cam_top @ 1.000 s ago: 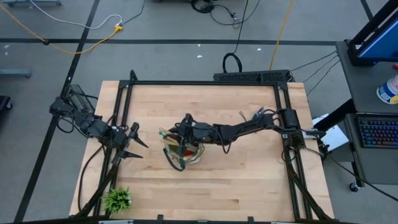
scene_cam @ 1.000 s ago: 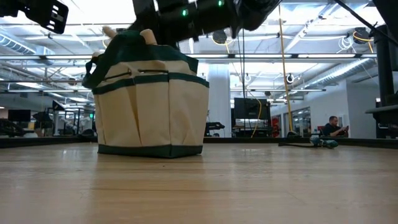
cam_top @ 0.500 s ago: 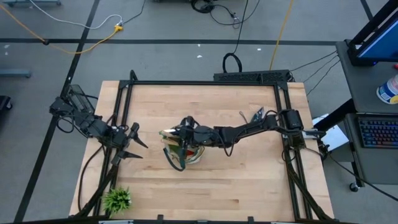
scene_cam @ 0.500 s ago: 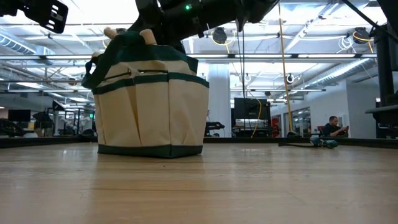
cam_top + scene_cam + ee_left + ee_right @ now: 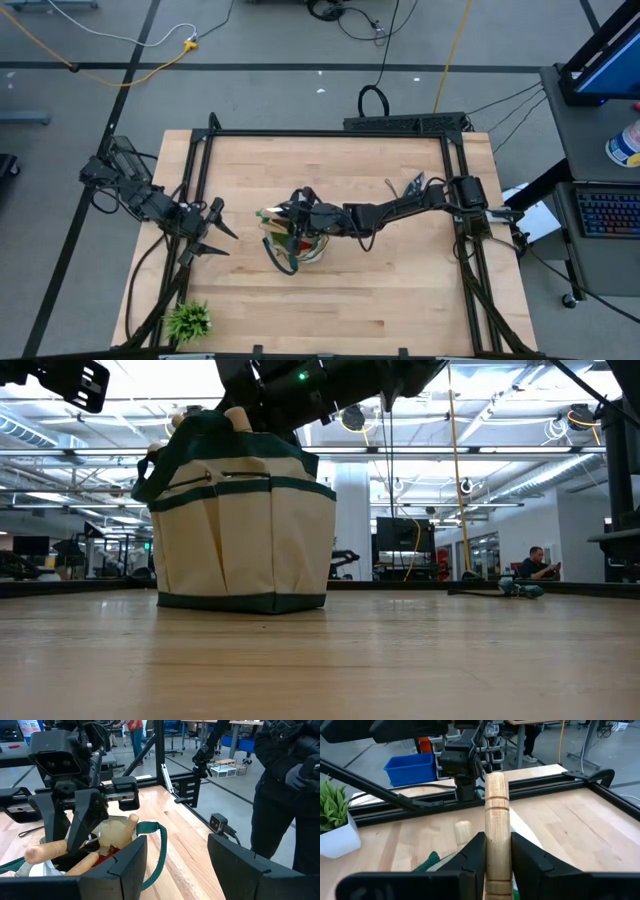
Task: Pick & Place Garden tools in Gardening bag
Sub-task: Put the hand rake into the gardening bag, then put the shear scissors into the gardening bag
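Observation:
The beige gardening bag with dark green trim stands on its base at the table's middle; it also shows in the low view. Wooden tool handles stick out of its top. My right gripper is over the bag's open top, shut on a wooden-handled tool; the tool's metal end is hidden. My left gripper waits open and empty near the table's left edge, its fingers wide apart. My right gripper pinches the tool's wooden handle between its two fingers. The handle runs on past the fingertips, and its grooved free end points toward the table's left side. It is held over the bag's opening. What is below the fingers is hidden.
A small spiky green plant in a white pot stands at the table's near left corner. A black frame runs round the table. The wood between the bag and the near edge is bare. A person sits far off in the room.
My right gripper has barely moved over the bag's top, still shut on the wooden handle. For the last half second it has kept still. The bag has stayed where it was.

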You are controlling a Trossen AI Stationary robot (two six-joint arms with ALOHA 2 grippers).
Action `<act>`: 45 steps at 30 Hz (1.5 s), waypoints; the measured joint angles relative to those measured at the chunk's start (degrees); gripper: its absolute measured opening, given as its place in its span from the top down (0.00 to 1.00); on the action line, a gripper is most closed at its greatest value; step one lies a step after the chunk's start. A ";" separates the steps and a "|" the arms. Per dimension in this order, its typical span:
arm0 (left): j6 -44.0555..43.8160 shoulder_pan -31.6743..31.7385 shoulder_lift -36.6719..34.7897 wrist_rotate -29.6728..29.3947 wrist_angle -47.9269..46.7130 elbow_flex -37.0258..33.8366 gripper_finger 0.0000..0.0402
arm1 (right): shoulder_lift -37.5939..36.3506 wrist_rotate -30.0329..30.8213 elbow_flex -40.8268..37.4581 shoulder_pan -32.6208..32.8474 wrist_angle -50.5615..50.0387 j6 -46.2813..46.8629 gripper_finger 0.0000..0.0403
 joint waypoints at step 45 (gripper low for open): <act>-1.00 0.00 0.02 0.20 0.00 0.00 0.46 | 0.00 -0.31 0.00 -0.26 -0.02 6.43 0.67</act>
